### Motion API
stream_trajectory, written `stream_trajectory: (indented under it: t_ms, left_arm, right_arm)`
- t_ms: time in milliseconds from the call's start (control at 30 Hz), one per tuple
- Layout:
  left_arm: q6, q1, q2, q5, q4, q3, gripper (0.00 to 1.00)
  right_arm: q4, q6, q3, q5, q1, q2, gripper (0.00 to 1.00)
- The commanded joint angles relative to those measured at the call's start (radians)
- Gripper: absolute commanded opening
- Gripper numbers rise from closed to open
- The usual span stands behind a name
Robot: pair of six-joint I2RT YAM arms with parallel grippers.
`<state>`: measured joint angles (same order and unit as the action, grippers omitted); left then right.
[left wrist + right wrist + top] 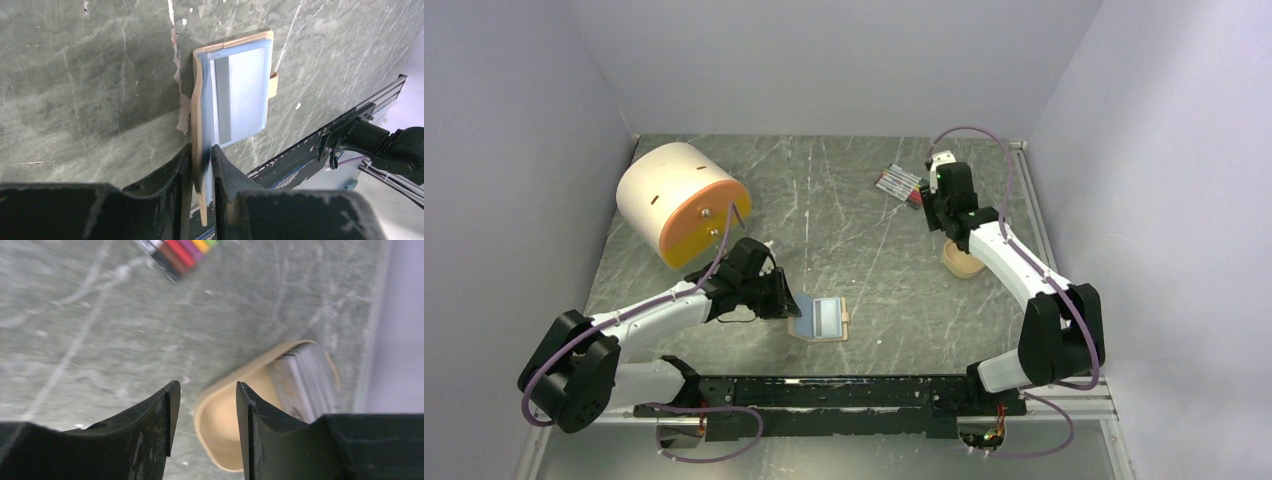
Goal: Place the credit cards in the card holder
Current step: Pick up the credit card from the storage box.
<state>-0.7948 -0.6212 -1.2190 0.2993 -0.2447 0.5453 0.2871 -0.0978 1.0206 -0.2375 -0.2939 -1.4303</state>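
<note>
Card holder (826, 318): lower centre, edge nipped by left pincer (201, 150).
Credit cards (306, 382): in tray (220, 435), beside released right pincer (202, 400).

A grey-green marbled table (864, 200) with white veins, scratches and a few pale chipped patches (183, 107) fills the middle of the overhead view. It is boxed in by plain, pale lavender-grey surfaces: a back wall (824, 60) at 12 o'clock, a left wall (504, 150) at 9 o'clock and a right wall (1164, 150) at 3 o'clock. A black rail (844, 395) with worn paint runs along the table's edge at 6 o'clock, a pale metal strip (1036, 215) lines its edge at 3 o'clock, and the light is soft and even, casting only faint shadows.
</note>
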Motion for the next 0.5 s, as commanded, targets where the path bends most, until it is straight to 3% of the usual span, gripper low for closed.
stream_trajectory:
  t_ms: [0, 200, 467]
  left_arm:
    - [0.033, 0.008, 0.01, 0.035, 0.023, -0.012, 0.24]
    - [0.051, 0.008, -0.001, 0.073, 0.037, -0.007, 0.26]
    - [0.032, 0.008, 0.017, 0.102, 0.08, -0.03, 0.26]
  right_arm:
    - [0.03, -0.23, -0.02, -0.093, 0.053, 0.013, 0.5]
    - [0.033, -0.287, -0.017, -0.157, 0.154, -0.053, 0.5]
    - [-0.01, -0.382, -0.015, -0.266, 0.184, -0.176, 0.54]
